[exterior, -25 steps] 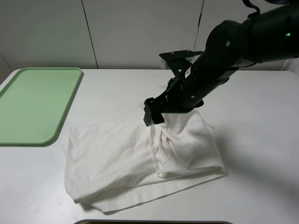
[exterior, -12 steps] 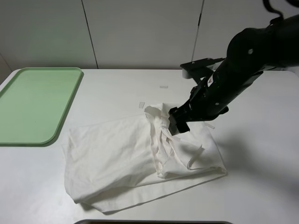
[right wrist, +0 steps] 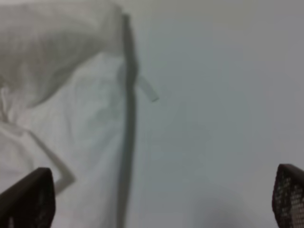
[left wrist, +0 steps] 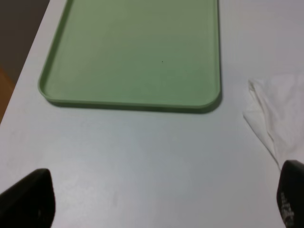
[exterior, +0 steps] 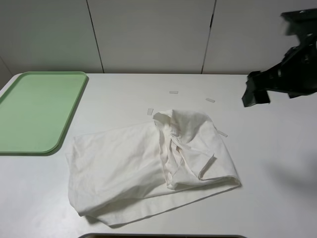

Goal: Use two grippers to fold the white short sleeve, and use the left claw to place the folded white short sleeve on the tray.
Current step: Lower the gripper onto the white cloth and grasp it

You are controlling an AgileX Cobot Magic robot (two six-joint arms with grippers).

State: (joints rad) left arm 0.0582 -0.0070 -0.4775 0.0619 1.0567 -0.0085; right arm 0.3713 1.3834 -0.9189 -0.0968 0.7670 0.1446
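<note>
The white short sleeve (exterior: pixel 148 166) lies crumpled on the white table, its right part folded over in a bunched heap (exterior: pixel 190 144). My right gripper (exterior: pixel 256 94) hovers well off to the right of it, jaws wide open and empty; in the right wrist view its fingertips (right wrist: pixel 28 199) frame the cloth (right wrist: pixel 52 95) and bare table. The left claw does not show in the high view; in the left wrist view its gripper (left wrist: pixel 161 202) stands open and empty, with the pale green tray (left wrist: pixel 133 52) beyond and a corner of the shirt (left wrist: pixel 280 118) beside it. The tray (exterior: pixel 37 109) sits at the table's left.
Small white tape strips lie on the table near the shirt: one (exterior: pixel 173 92) behind it, one (exterior: pixel 210 100) to the back right, one (exterior: pixel 222 134) at its right edge. A white panelled wall stands behind. A dark edge (exterior: pixel 163 236) shows at the front.
My right arm let go of the shirt's folded part and pulled back up and to the right, away from the cloth. The folded flap has settled on the shirt.
</note>
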